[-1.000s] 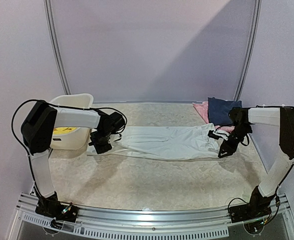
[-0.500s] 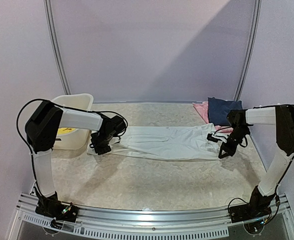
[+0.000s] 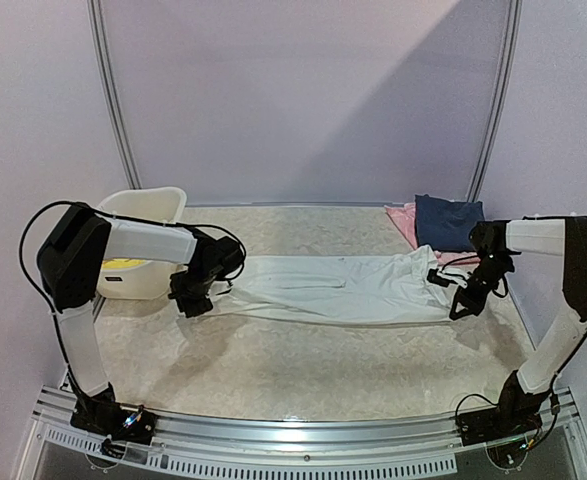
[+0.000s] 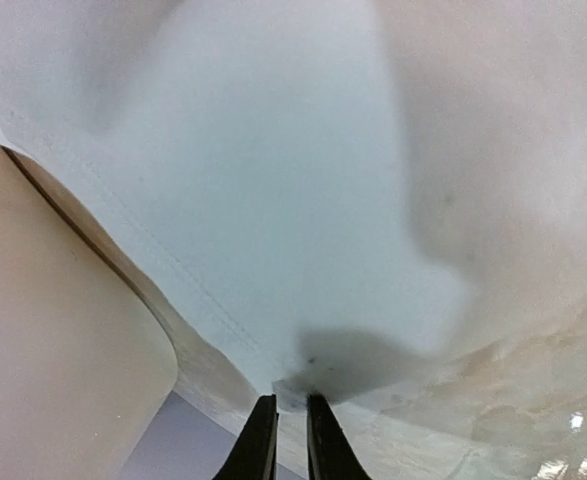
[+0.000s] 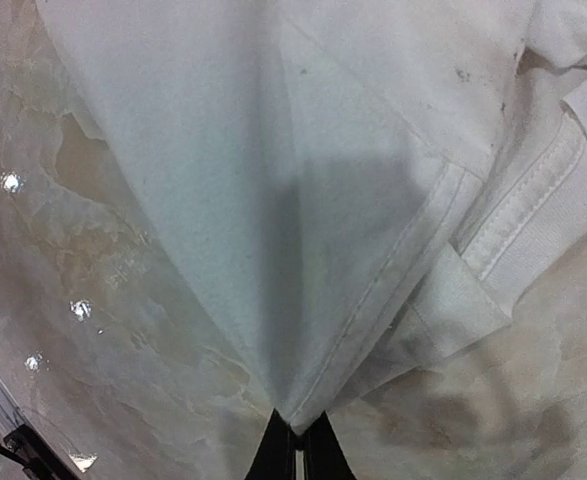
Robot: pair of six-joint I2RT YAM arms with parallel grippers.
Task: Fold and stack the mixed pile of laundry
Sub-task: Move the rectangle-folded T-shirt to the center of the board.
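White T-shirt (image 3: 333, 288) lies pulled out long across mid-table, 9 to 3 o'clock. We have the left gripper (image 3: 191, 300) closing on its 9 o'clock hem and the right gripper (image 3: 463, 305) clamped on its 3 o'clock corner. Yellow shorts (image 3: 123, 263) sit in the white basket (image 3: 148, 203) at 10 o'clock. Folded navy cloth (image 3: 448, 222) overlaps pink cloth (image 3: 403, 218) at 2 o'clock.
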